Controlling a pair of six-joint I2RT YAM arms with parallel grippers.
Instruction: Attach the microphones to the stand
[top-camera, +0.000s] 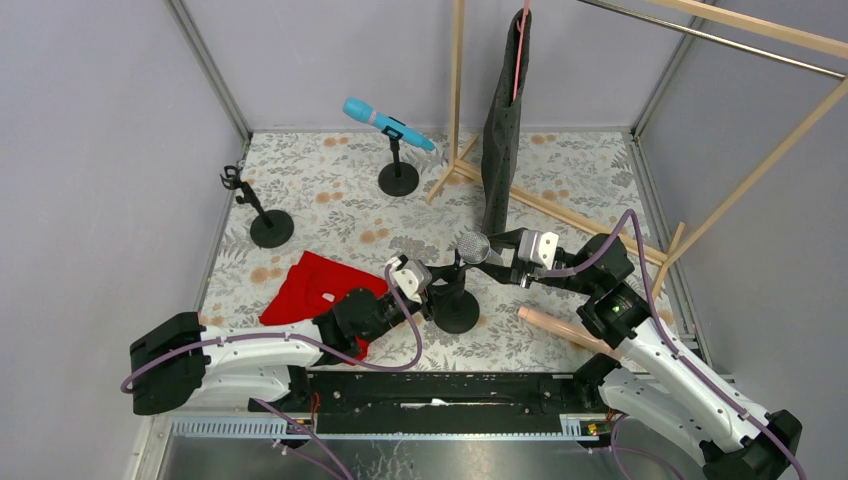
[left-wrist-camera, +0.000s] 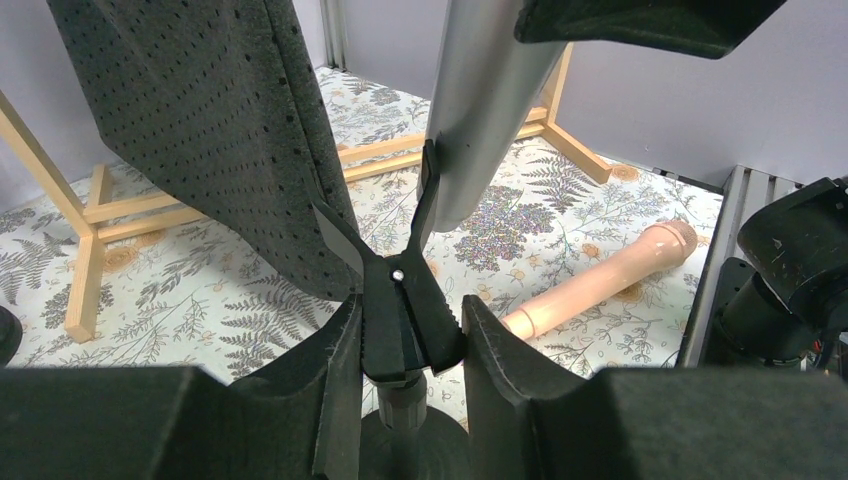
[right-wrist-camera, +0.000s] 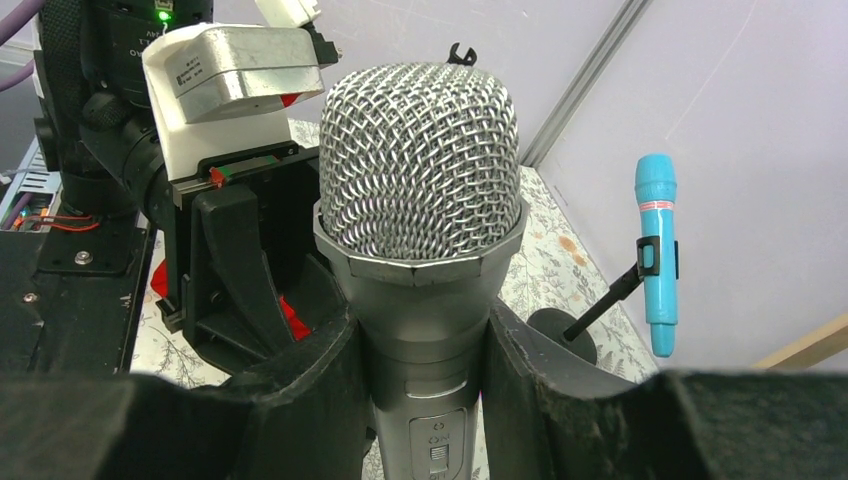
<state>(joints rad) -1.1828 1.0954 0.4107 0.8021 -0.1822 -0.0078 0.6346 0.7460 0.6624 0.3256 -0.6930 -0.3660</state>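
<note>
The right fingers (right-wrist-camera: 300, 400) grasp the silver microphone (right-wrist-camera: 420, 170) against the stand clip (left-wrist-camera: 398, 300); the left fingers (left-wrist-camera: 335, 400) clench its tabs, likely spreading it.

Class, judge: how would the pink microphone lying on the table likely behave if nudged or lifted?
The pink microphone lies on its side and is round, so a nudge would probably roll it. It looks rigid, so it should lift without bending. Its smooth body might slip.
</note>
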